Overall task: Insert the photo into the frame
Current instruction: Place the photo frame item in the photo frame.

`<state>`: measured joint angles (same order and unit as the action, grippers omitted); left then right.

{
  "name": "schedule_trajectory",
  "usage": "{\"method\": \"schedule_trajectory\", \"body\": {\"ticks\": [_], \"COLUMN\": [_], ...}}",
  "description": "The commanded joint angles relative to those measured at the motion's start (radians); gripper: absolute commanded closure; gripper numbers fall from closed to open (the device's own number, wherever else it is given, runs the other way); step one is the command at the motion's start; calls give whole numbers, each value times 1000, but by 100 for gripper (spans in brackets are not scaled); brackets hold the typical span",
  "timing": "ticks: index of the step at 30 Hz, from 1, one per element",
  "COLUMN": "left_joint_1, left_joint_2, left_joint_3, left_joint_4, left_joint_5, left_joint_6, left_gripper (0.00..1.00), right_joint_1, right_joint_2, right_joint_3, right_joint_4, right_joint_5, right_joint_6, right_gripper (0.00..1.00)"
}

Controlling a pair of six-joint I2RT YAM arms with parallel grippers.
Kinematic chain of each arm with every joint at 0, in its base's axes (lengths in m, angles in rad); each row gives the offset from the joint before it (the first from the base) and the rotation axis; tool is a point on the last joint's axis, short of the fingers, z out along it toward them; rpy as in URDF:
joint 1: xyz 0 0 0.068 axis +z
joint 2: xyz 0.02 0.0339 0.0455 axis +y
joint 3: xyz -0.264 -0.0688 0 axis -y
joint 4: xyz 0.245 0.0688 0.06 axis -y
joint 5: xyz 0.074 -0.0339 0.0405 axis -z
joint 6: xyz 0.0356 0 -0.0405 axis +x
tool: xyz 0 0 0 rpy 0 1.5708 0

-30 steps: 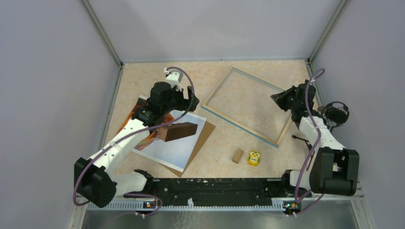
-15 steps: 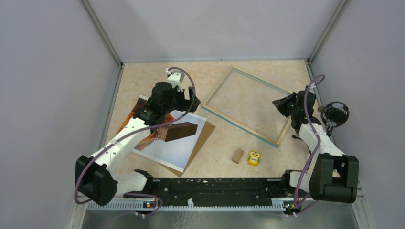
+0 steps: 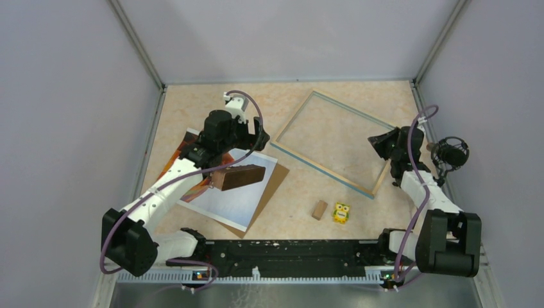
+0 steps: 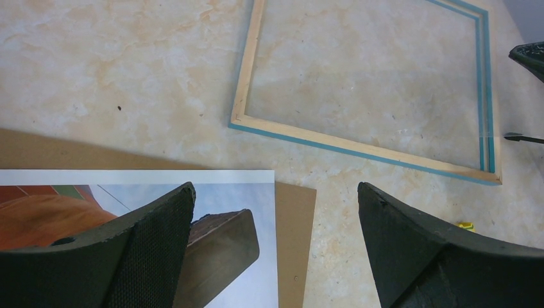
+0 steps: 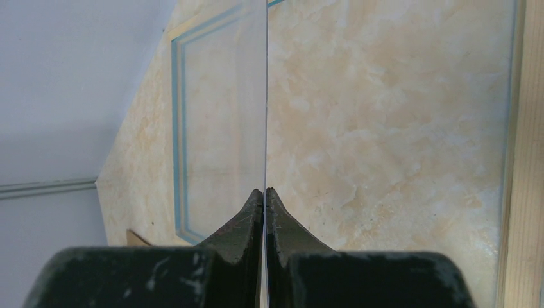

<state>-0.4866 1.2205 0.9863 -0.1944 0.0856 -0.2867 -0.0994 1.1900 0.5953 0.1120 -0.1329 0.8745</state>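
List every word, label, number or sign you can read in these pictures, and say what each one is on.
Readable text: none.
yellow owl figure: it has a small pale patch on its front, too small to tell whether it is lettering.
photo, frame, clear sheet, brown block, small wooden block: no print shows on any of them.

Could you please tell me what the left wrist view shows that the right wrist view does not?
Only the left wrist view: the photo, a dark block lying on it, and the open left pincer. Only the right wrist view: the right pincer shut on a thin clear sheet seen edge-on. Both: the frame and the marbled table.
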Motion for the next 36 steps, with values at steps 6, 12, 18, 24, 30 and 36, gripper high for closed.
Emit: {"method": "schedule_trajectory", "body": {"ticks": [6,12,18,24,30,36], "left_joint_1": [0,1,-1,-1,-1,-1], "left_joint_2": [7,1,-3,-3,1,1], "left_joint_3": [-9,-9,-12,-13,-15,-15], "left_joint_4": [48,46,48,49,50,49], "left_joint_5": [10,8,16,18,19,20], "left_joint_6": [-5,-5,-6,-8,-8,-8], "left_gripper": [2,2,2,2,2,2], "right_joint_1": [-10,-11,-10,-10,-10,-10], "right_joint_2": [-27,-18,-28,-74,-77,-71], "right_joint_3": [0,9,13,5,9,8], "right_joint_4": [78,80,56,12,-22,-31], "right_joint_5": [37,53,47,40,32,10], "right_joint_6": [8,19,18,6,0,-4], "right_gripper": [100,100,100,100,100,100]}}
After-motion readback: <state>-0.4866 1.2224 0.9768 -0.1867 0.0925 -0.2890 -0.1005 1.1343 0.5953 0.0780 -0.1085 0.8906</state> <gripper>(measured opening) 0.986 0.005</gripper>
